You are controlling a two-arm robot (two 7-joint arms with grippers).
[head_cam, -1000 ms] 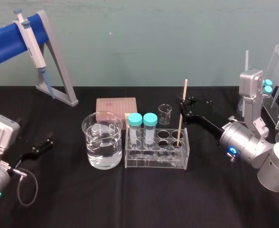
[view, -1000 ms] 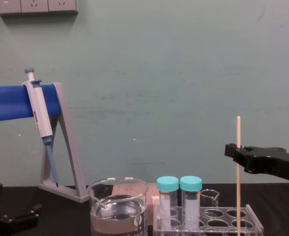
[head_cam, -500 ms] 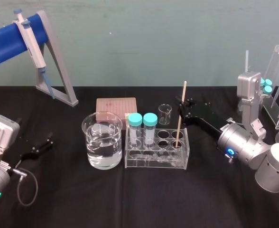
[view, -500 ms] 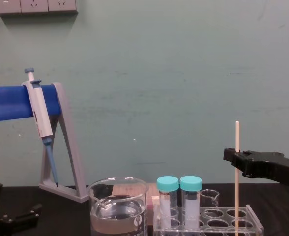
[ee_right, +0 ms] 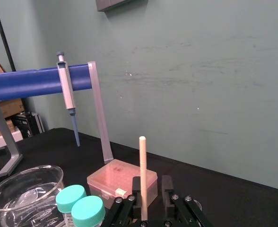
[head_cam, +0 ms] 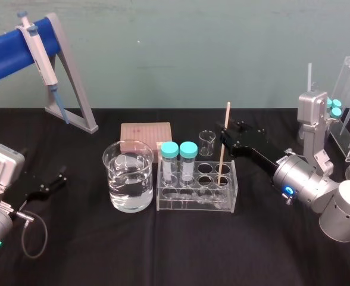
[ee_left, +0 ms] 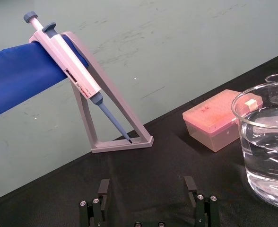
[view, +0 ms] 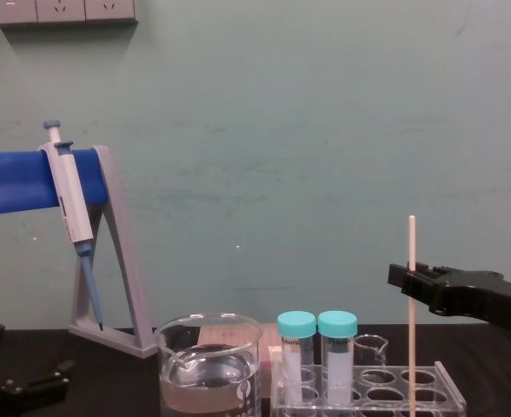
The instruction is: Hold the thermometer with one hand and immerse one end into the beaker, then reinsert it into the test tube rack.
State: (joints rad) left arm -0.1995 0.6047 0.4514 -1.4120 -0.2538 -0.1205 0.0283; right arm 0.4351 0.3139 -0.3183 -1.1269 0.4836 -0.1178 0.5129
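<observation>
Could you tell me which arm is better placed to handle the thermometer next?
Right. The right gripper is at the thermometer, which stands in the test tube rack beside the beaker. The left gripper rests open far off, on the beaker's other side.

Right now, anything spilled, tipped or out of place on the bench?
Nothing stands out. The thermometer stands nearly upright in a test tube rack hole with the right gripper at it; the beaker is upright, its water contained. The left gripper rests open, far left.
</observation>
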